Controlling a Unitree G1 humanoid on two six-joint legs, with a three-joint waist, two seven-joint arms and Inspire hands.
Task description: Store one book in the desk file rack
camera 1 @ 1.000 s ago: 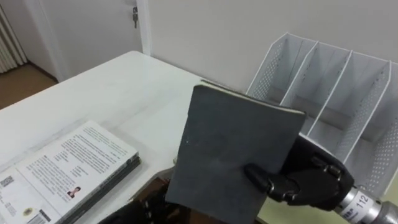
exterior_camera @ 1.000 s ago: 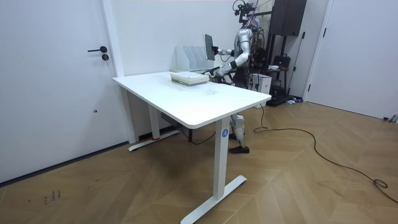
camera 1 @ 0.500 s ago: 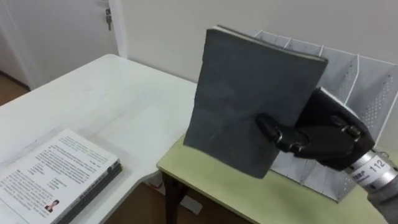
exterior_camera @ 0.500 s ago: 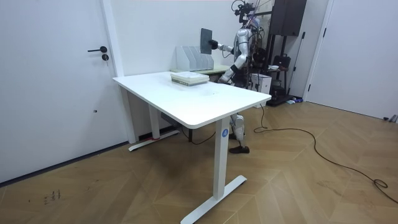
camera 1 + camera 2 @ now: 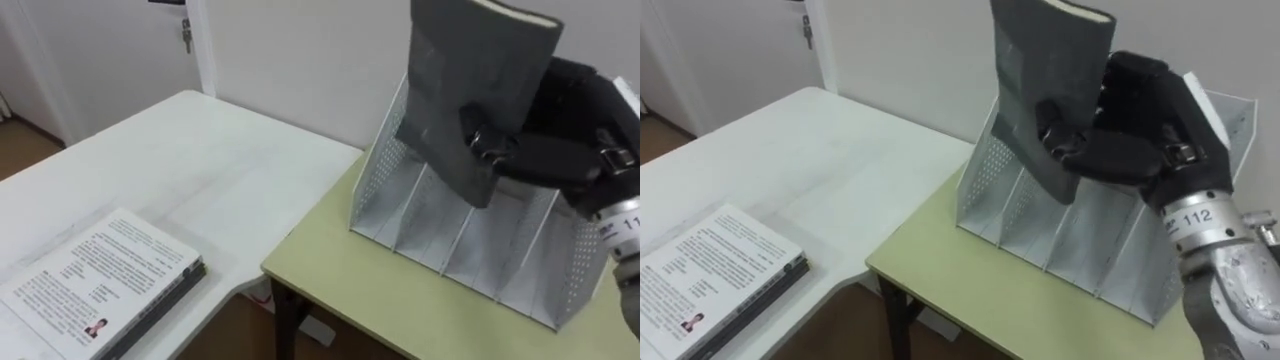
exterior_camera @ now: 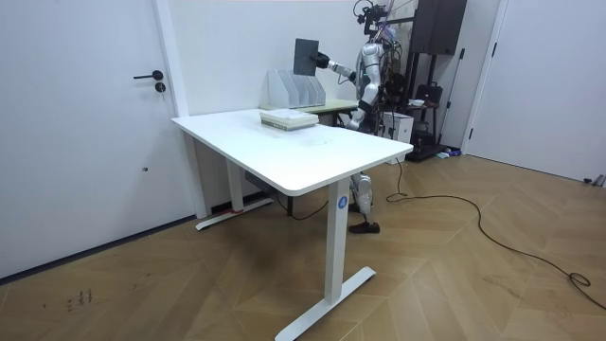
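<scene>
My right hand (image 5: 560,125) (image 5: 1130,130) is shut on a dark grey book (image 5: 470,85) (image 5: 1045,75), thumb across its cover. The book hangs upright, slightly tilted, above the white perforated file rack (image 5: 400,200) (image 5: 1005,190), over its left compartments and apart from them. The rack stands on a small yellow-green side table (image 5: 400,310) (image 5: 980,290). In the room view the book (image 6: 306,57) is held high over the rack (image 6: 289,90) at the end of my outstretched arm.
A stack of books (image 5: 95,285) (image 5: 705,275) lies on the white desk (image 5: 200,160) (image 6: 294,147) to the left of the side table. A wall runs close behind the rack. A door (image 6: 85,123) stands at the room view's left.
My right hand has lifted the book up and to the right, from in front of the rack to above its left compartments. The eye view has shifted as well.
</scene>
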